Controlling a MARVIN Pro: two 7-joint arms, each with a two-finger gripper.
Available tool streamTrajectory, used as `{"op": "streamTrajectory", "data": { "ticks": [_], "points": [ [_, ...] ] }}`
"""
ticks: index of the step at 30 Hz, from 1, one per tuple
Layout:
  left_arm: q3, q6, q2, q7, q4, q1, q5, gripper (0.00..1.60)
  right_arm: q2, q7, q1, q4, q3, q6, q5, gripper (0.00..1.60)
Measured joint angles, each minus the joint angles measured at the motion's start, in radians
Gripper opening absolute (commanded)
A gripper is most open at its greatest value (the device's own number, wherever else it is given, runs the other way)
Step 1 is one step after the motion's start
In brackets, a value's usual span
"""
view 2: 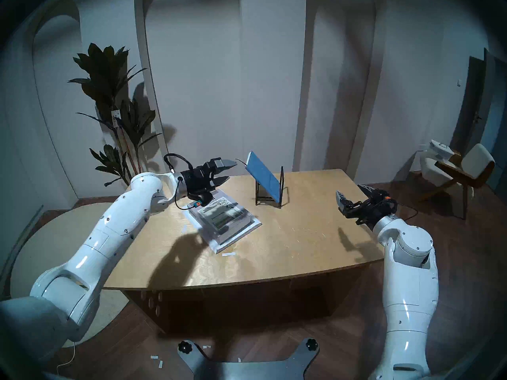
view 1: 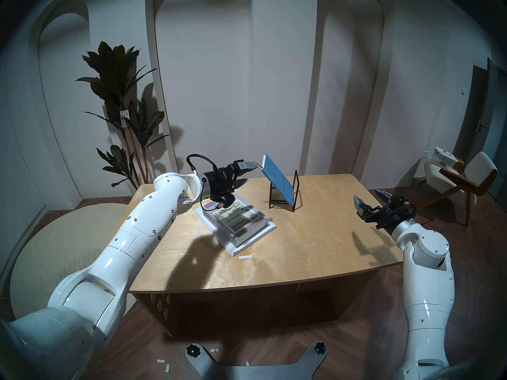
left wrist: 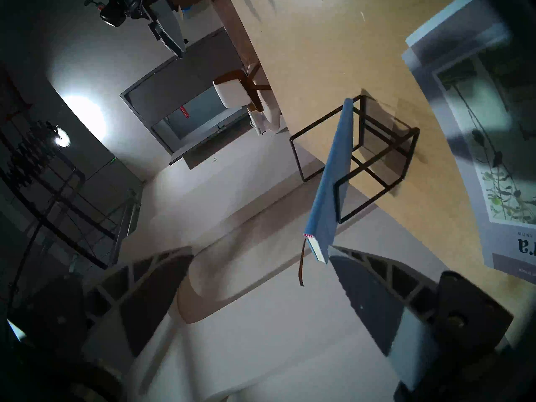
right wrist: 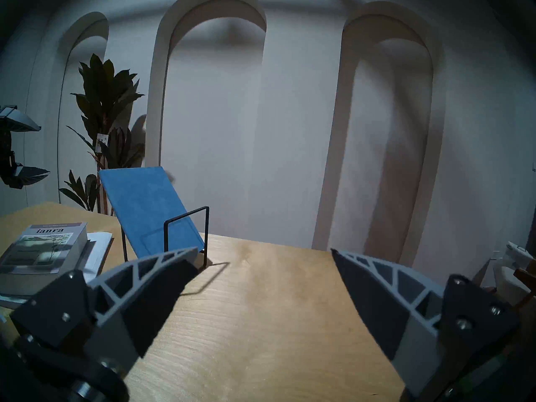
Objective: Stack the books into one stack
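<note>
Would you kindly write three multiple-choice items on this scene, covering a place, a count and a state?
1. Where is the blue book?
A. leaning in the black wire rack
B. flat on the table
C. on the chair

2. How many books lie piled on the table?
A. one
B. two
C. four

3. The left gripper is:
A. shut on the blue book
B. open, empty
C. shut, empty

Key: 1 A, it slants against the frame; 2 B, the thick lettered book lies on the white book; 3 B, its fingers stand apart short of the book.
</note>
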Motion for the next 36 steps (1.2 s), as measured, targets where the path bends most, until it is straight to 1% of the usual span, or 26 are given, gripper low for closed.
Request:
{"op": "streamTrajectory", "data": {
  "ticks": [5, 8, 11, 15, 20, 30, 36],
  "points": [
    [0.010, -0.028, -0.040, -0.044, 0.067, -0.033, 0.020, 1.60, 0.002, -0.007, 0.006, 0.009, -0.005, -0.005, -0.002, 1.60],
    [0.036, -0.045, -0.068, -0.065, 0.122, -0.059, 0.042, 1.60, 0.004, -0.011, 0.010, 0.014, -0.008, -0.009, -0.003, 1.60],
    [0.066, -0.054, -0.097, -0.074, 0.176, -0.087, 0.062, 1.60, 0.006, -0.015, 0.013, 0.018, -0.009, -0.013, -0.003, 1.60],
    [0.085, -0.056, -0.123, -0.073, 0.217, -0.111, 0.076, 1.60, 0.008, -0.017, 0.014, 0.021, -0.009, -0.016, -0.003, 1.60],
    [0.095, -0.046, -0.162, -0.064, 0.266, -0.140, 0.084, 1.60, 0.010, -0.021, 0.016, 0.024, -0.010, -0.018, -0.001, 1.60],
    [0.087, -0.020, -0.244, -0.068, 0.412, -0.213, 0.078, 1.60, 0.013, -0.025, 0.017, 0.027, -0.012, -0.023, 0.002, 1.60],
    [0.115, 0.021, -0.290, -0.101, 0.509, -0.258, 0.116, 1.60, 0.015, -0.026, 0.018, 0.028, -0.014, -0.026, 0.005, 1.60]
  ]
}}
